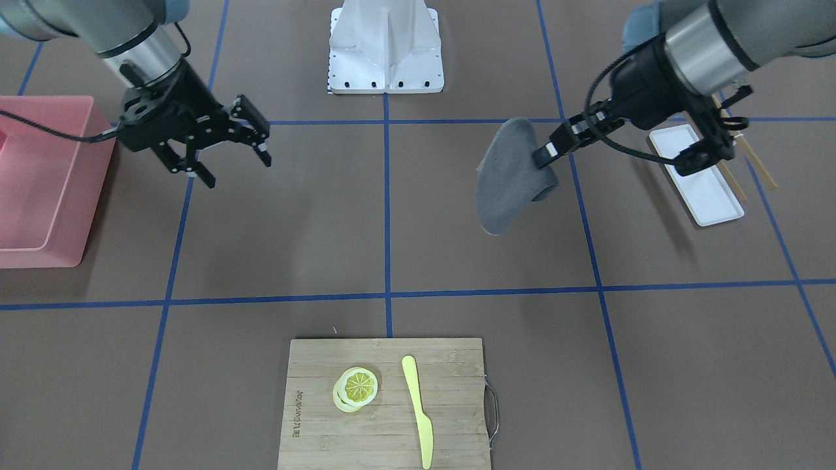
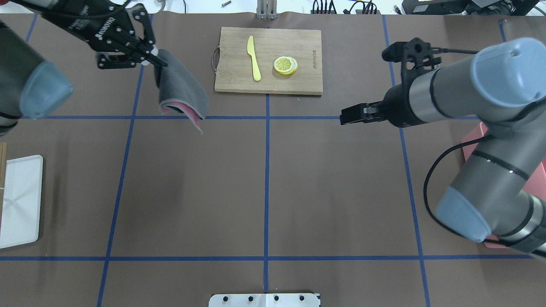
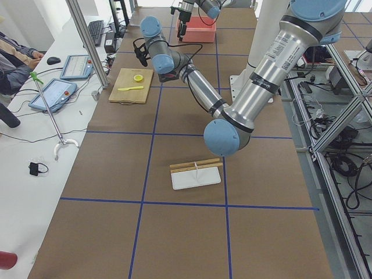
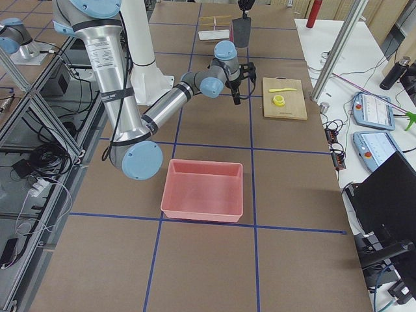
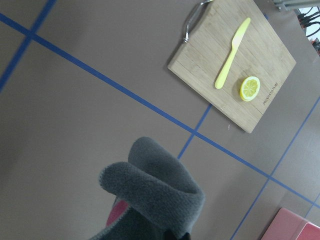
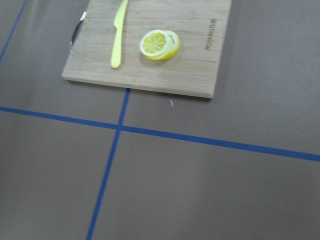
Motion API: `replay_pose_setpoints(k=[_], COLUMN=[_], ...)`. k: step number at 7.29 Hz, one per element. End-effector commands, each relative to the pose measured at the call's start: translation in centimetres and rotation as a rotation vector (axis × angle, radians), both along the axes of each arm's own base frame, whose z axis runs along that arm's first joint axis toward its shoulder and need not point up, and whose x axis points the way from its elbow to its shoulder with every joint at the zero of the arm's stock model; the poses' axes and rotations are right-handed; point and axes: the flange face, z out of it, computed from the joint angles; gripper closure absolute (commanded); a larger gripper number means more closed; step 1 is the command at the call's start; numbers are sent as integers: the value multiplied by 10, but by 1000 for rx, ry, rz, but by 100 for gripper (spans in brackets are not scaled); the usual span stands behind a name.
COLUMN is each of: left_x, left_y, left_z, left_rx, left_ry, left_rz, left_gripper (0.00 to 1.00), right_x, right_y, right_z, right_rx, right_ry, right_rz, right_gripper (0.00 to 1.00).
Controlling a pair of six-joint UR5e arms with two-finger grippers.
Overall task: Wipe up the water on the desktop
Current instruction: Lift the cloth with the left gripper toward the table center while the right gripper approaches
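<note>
above the bench (image 1: 294,228), the left tool (image 1: 547,154) is pinching a cloth (image 1: 506,179), which is hanging folded and clear of the brown surface just beside a blue grid line. the right tool (image 1: 235,166) is hovering with jaws spread wide, gripping nothing, near a bin (image 1: 39,183). a board (image 1: 385,431) carrying a lemon (image 1: 356,386) and a knife (image 1: 417,408) is lying at the bench edge far from the robot.

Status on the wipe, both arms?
Left gripper shut on grey cloth, hanging above desktop. Right gripper jaws open, empty. No water discernible; cutting board at far side.
</note>
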Motion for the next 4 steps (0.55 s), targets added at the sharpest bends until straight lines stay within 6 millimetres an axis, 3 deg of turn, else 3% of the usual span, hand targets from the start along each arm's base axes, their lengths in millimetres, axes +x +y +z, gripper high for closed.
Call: replay_pose_setpoints(k=[1,2,4], left_x=[57,80,90], left_y=[10,23,34], left_z=[-35,-45,-57], left_rx=[-20,-25,-48], left_ry=[-3,0,18], left_rz=[-29,-23,-12], left_gripper=[100,100,100], right_x=[-74,-85,-98], right_y=[73,86,102], right_z=[-56,-69,-90], right_rx=[155,200,242], right_ry=[-40,-47,-70], right_rz=[45,97,150], right_gripper=[0,0,0])
